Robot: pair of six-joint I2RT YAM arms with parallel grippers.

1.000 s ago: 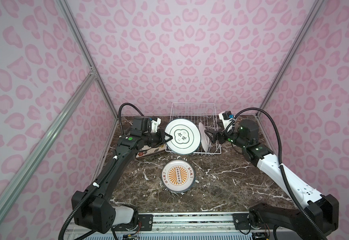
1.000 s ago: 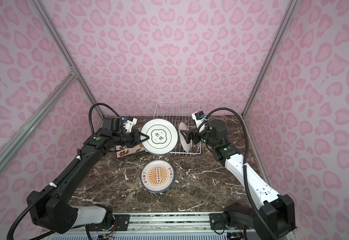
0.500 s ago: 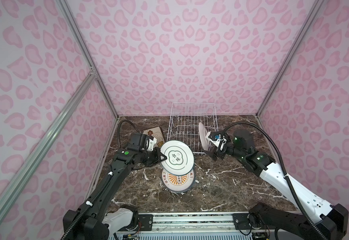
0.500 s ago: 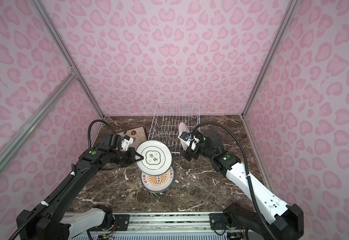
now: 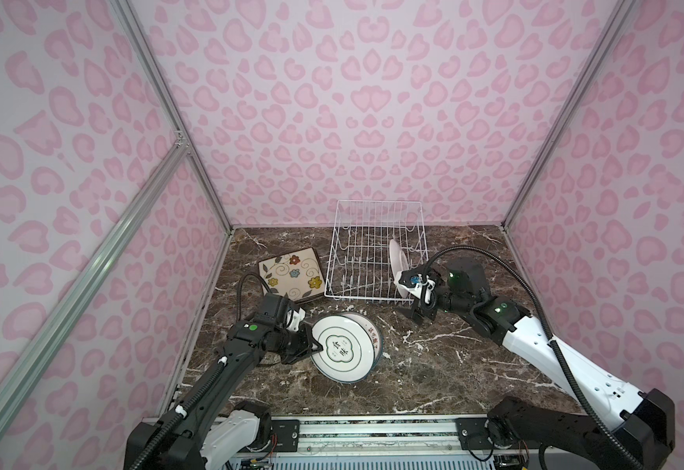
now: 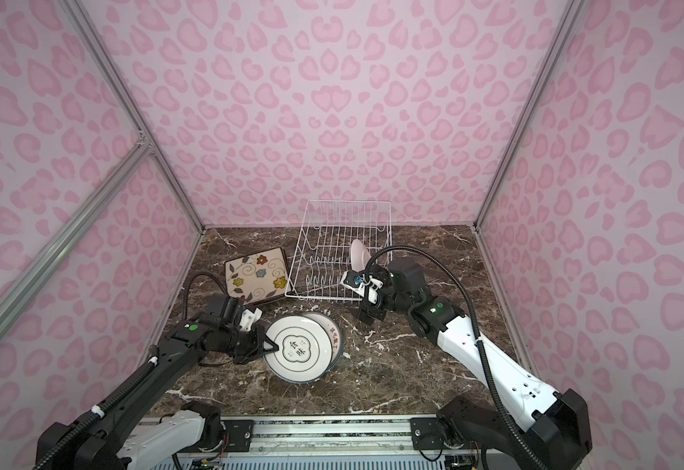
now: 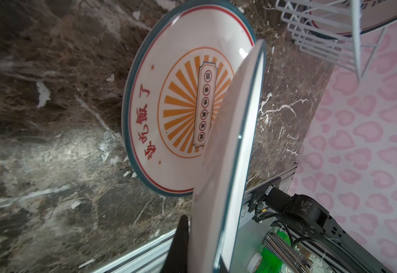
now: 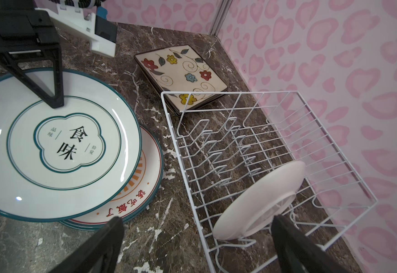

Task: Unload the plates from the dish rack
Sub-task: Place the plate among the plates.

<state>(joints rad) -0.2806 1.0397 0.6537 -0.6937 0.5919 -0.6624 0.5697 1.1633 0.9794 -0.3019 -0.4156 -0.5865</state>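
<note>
Brown marble tabletop [image 5: 454, 366] inside pink spotty walls [image 5: 332, 101]; dish rack [image 5: 377, 202] at the back with one white plate [image 5: 396, 256] standing at its right end. Left gripper [image 5: 319, 348] pinches a green-rimmed plate [image 5: 344, 350] tilted over the sunburst plate [image 7: 169, 113], square plates [image 5: 291, 276] by the left wall. Right gripper [image 8: 196, 221] gapes wide at the rack's front right corner, bare marble in front

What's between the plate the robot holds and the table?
The orange-rayed plate lies on the table under the held plate, shown in the left wrist view.
</note>
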